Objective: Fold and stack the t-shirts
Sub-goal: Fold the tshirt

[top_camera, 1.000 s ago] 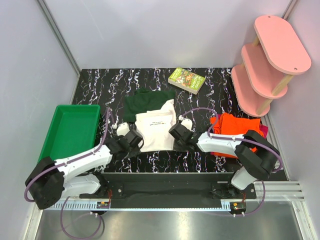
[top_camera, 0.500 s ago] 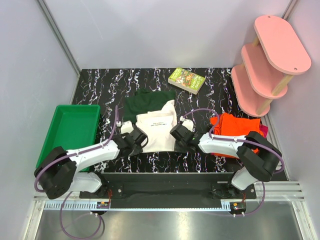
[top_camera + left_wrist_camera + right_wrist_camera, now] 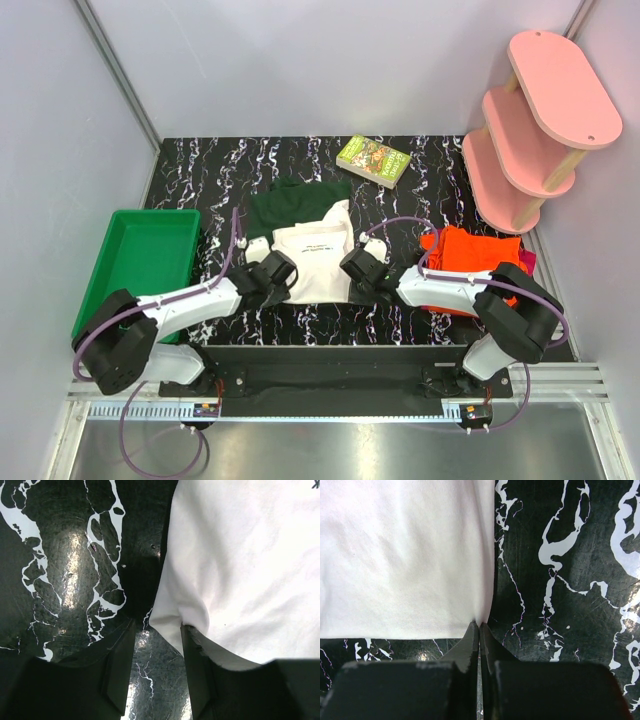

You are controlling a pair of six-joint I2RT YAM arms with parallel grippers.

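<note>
The cream-white t-shirt (image 3: pixel 318 258) lies part-folded at the table's middle, a dark green t-shirt bunched behind it. My left gripper (image 3: pixel 281 276) is open at the shirt's near left corner. In the left wrist view that corner (image 3: pixel 177 615) sits between the open fingers (image 3: pixel 120 665). My right gripper (image 3: pixel 353 268) is shut on the shirt's near right corner. The right wrist view shows the jaws closed with the cloth (image 3: pixel 410 555) pinched at their tips (image 3: pixel 479 626). The orange shirt (image 3: pixel 470 258) lies at the right, with the magenta-red one (image 3: pixel 527 262) under it.
A green plastic tray (image 3: pixel 140 260) stands at the left edge. A small green book (image 3: pixel 374 160) lies at the back. A pink tiered shelf (image 3: pixel 540 120) stands at the back right. The table (image 3: pixel 420 180) is black marble-patterned.
My left gripper has moved right to the shirt's near left corner. My right gripper has stayed shut on the near right corner.
</note>
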